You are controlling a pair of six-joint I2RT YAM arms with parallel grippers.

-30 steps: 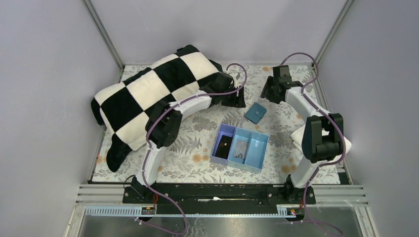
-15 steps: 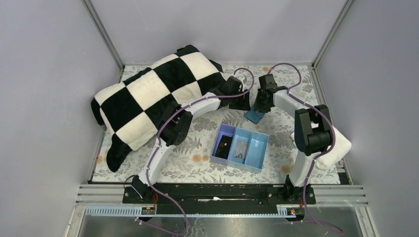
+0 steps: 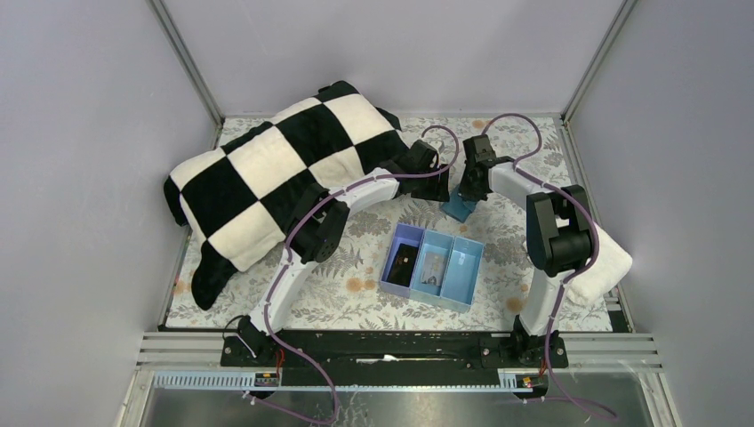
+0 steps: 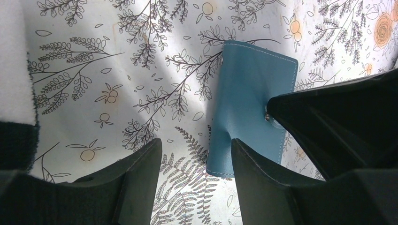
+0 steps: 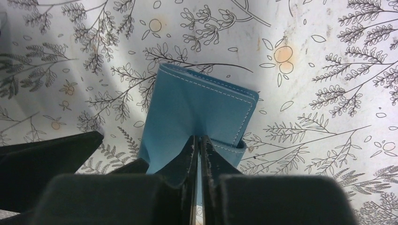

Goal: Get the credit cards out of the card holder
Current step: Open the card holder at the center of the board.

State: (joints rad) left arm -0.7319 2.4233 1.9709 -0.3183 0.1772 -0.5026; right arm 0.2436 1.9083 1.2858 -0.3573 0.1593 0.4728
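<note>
**Right jaws pinched on the blue cover, left jaws spread beside it**

I'm looking at the card holder [image 3: 460,207] lying folded shut on the floral cloth [image 3: 356,267], far middle of the table. It sits just beyond the light-blue tray [image 3: 466,267], with a strip of bare cloth between the two.

On the right wrist camera, the right gripper [image 5: 198,140] has its fingers pressed almost together at the snap on the blue cover's closing flap. That's a pinch on the cover, close to the holder's nearer edge. The far stitched edge and its rounded corner lie flat and free, with open cloth all round them.

The left gripper [image 4: 195,145] is spread wide and holds nothing, coming in from the holder's left. In its own view one finger [image 4: 263,183] overlaps the holder's nearest edge, but I can't tell whether it touches. The other finger is over bare cloth. The right gripper's black body fills the right of that view and dimples the cover where it meets it.

Room is tight up top, with both grippers almost nose to nose over the holder. The checkered blanket [image 3: 276,178] crowds the left arm, and its edge shows at the left border of the left wrist view. Right of the holder there is open cloth out to the right arm. A white cloth [image 3: 612,262] lies under the right arm's elbow, well apart from the holder.
</note>
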